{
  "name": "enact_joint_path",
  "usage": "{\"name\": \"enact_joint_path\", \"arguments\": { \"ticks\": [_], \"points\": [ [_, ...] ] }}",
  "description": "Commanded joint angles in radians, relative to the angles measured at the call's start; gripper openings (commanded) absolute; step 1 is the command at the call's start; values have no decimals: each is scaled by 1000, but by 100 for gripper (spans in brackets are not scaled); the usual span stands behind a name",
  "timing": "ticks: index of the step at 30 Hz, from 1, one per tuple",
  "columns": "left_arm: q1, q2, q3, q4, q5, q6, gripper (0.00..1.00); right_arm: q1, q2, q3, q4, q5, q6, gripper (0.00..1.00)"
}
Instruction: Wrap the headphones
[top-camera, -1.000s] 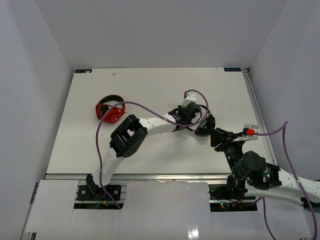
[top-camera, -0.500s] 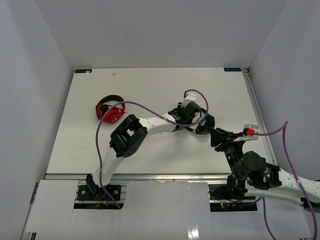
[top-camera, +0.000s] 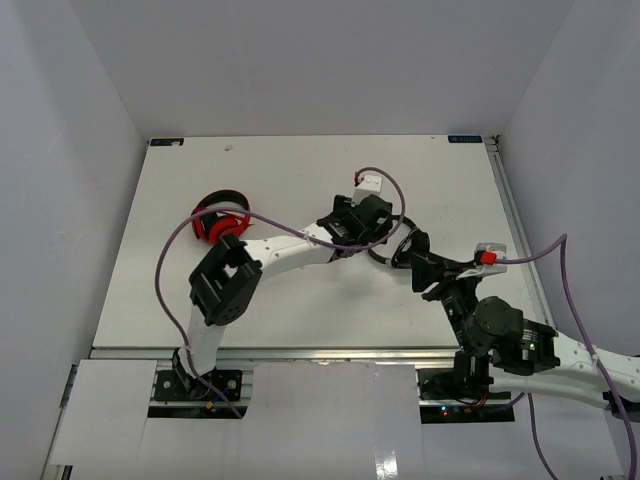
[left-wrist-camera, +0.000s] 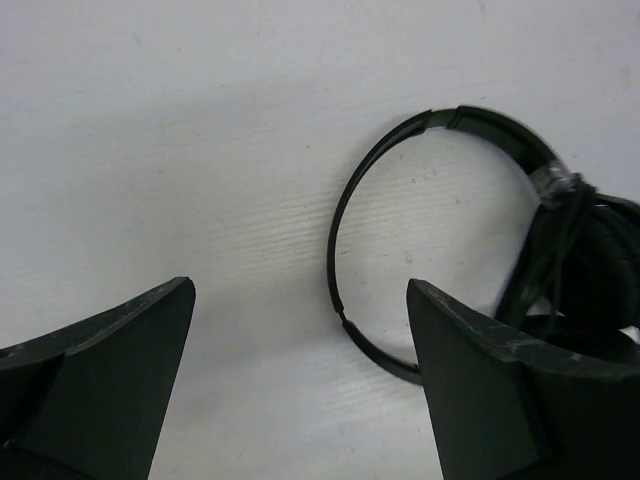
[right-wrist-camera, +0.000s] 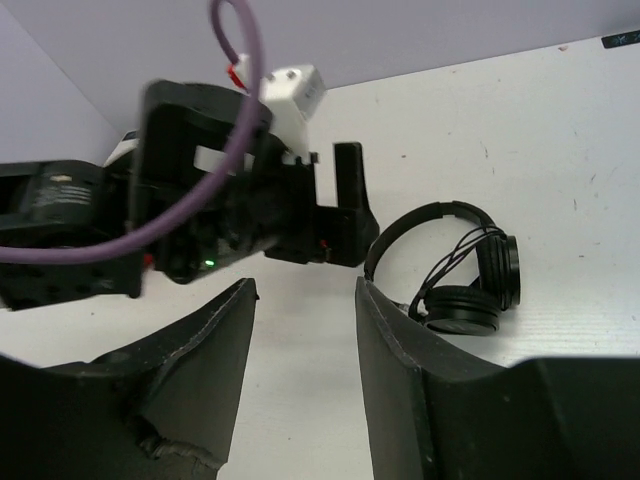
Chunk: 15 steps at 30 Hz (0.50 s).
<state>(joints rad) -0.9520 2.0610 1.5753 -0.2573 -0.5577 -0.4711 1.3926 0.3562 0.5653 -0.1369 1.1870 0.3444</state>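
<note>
White tabletop (left-wrist-camera: 200, 150), small black headphones (right-wrist-camera: 460, 308), thin cable (right-wrist-camera: 462, 252) draped over earcups (right-wrist-camera: 500, 265)

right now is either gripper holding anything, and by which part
Nothing is held. The left gripper and the right gripper are both open with nothing between their fingers; the headphones lie on the table.

Top view: high at near edge, looking down on whole table (top-camera: 300, 180). Wrist views: close, low; both show headphones (left-wrist-camera: 495, 120) (right-wrist-camera: 463, 307).
</note>
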Motion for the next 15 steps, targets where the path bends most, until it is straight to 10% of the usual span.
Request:
{"name": "enact_joint_path", "arguments": {
  "ticks": [1,5,15],
  "points": [
    [4,-306,-94,17,-14,15,98,3,79,113,20,-29,-29,61],
    [4,-547,-234,17,-58,74,98,2,223,240,-24,-79,-65,94],
    [1,-1205,-731,186,85,113,98,-14,440,367,-140,-193,-123,90]
  ]
}}
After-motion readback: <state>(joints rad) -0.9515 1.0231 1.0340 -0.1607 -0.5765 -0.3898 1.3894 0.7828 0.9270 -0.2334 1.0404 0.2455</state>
